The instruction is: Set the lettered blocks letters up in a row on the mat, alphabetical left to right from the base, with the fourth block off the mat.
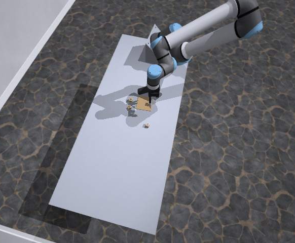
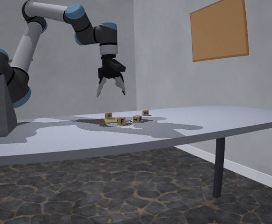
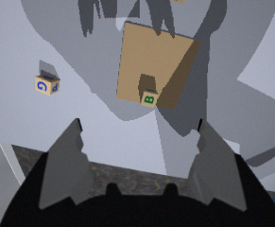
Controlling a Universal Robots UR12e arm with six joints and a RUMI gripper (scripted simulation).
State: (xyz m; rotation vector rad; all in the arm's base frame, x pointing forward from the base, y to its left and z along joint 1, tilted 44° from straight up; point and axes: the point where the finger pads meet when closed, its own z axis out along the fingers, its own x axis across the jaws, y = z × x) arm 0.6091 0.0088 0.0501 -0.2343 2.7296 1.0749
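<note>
At centre of the exterior view, above the grey table [image 2: 204, 120]: one gripper [image 2: 110, 92], hanging from the arm's wrist well above the blocks, jaws spread wide apart with nothing between them. In the wrist view its two grey fingers fill the lower corners of the frame, open air and table surface between.

Item, tan mat [image 3: 146, 52]: flat square on the table, upper centre of the wrist view, partly under the arm's shadow. In the top view it lies just below the gripper, mid-frame [image 1: 142, 104].

Item, block with green letter B [image 3: 149, 98]: stands on the mat close to its lower edge in the wrist view, B showing on its top face. In the exterior view the same block sits at the left of the group [image 2: 108, 115].

Item, block with blue markings [image 3: 46, 85]: off the mat, at the left of the wrist view, well apart from the mat. In the top view it sits alone, below and right of the mat [image 1: 147, 125].

Item, block marked F [image 2: 121, 120]: on the table in front of the mat in the exterior view, F on its side face.

Item, fourth block [image 2: 137, 118]: just right of the F block, off the mat, a dark mark on its side face that cannot be read with certainty.
</note>
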